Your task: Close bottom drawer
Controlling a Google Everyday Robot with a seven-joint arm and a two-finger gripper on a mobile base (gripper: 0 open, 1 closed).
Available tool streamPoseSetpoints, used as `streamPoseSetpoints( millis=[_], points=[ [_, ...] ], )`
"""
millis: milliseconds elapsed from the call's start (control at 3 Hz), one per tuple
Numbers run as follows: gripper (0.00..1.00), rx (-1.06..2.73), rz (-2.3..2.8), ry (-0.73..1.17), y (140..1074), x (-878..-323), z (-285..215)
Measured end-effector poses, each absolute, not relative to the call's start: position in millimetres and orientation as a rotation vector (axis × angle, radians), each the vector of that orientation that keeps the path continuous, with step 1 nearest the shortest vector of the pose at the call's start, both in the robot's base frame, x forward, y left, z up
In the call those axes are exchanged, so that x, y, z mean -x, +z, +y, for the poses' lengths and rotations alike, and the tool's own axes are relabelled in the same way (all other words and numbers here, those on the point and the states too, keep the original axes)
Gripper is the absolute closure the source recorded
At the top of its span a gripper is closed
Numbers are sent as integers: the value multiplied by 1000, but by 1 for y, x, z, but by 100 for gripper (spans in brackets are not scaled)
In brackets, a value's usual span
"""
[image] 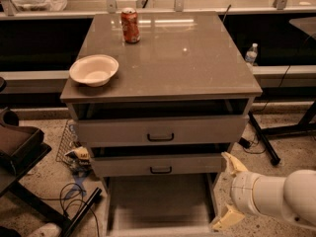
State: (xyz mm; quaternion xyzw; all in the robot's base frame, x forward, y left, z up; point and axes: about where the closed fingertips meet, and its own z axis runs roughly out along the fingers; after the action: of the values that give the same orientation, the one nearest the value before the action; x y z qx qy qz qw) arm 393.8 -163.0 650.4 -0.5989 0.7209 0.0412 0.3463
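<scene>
The bottom drawer (160,201) stands pulled far out at the foot of the grey-beige cabinet. Its plain grey tray is open to view, and its front lies at the lower edge of the camera view with no handle showing. My gripper (219,191) is at the drawer's right side, level with the tray. It is open, with one cream finger (232,164) pointing up near the middle drawer's right corner and the other (224,219) low beside the tray. The white arm (276,196) reaches in from the right.
The top drawer (160,131) and the middle drawer (158,165) stand slightly out. A white bowl (94,69) and a red can (130,25) sit on the cabinet top (187,58). Cables and a black stand (74,211) lie on the floor at left. A water bottle (251,54) and a black leg (264,139) are at right.
</scene>
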Motion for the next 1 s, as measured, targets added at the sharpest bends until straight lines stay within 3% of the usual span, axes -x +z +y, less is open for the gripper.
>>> streamPoseSetpoints(
  millis=[1000],
  points=[
    [0,1541,1992,99,579,-385,-191]
  ],
)
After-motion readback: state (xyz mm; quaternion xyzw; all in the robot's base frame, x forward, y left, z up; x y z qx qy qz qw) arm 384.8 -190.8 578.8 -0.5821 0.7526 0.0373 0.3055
